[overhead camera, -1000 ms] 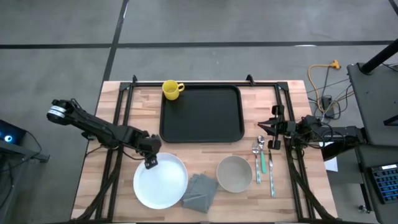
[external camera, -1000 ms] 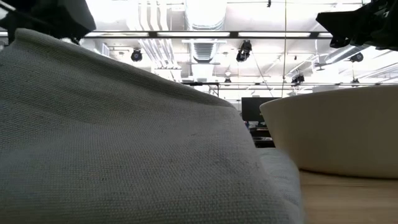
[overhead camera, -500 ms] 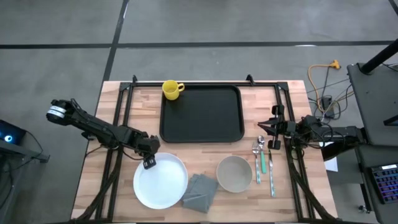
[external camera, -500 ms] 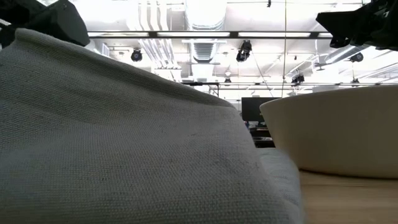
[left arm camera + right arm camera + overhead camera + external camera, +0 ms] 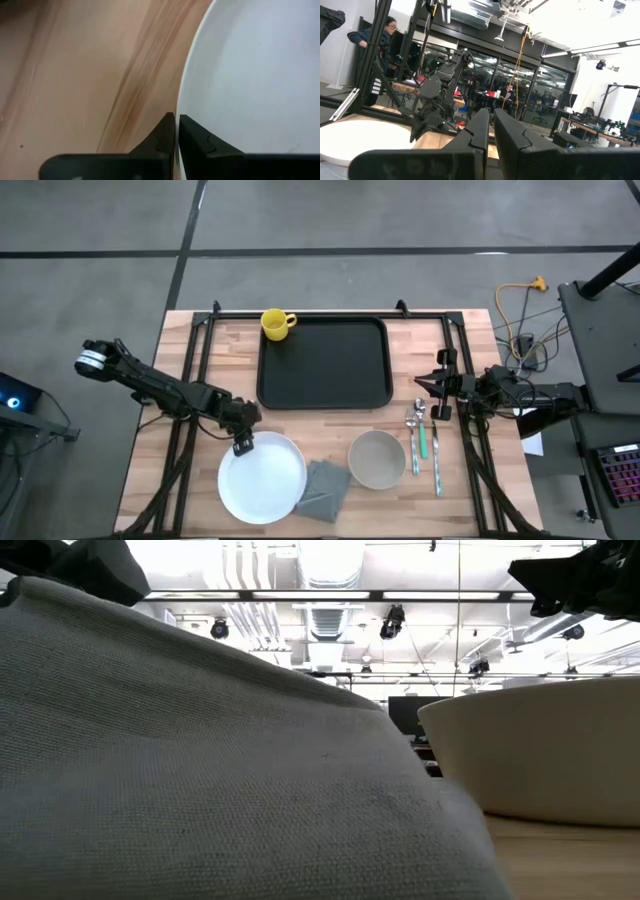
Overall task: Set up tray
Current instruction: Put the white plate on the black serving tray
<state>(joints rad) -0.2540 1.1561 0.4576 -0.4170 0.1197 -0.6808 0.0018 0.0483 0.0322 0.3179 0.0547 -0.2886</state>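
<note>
White plate (image 5: 262, 477) is pinched at its rim by the left gripper (image 5: 241, 444); the right gripper (image 5: 422, 382) is pressed together beside the tray (image 5: 324, 363).

left gripper (image 5: 241, 443) fingers now clamped on white plate (image 5: 262, 477) rim, plate nudged slightly toward grey napkin (image 5: 322, 489)

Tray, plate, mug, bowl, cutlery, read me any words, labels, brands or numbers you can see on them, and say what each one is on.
None can be read.
Tray: plain black, no print.
Plate: plain white.
Mug: plain yellow.
Bowl and napkin: unmarked.
Cutlery: too small to tell any stamp.
Room in the right wrist view: no legible signs.
</note>
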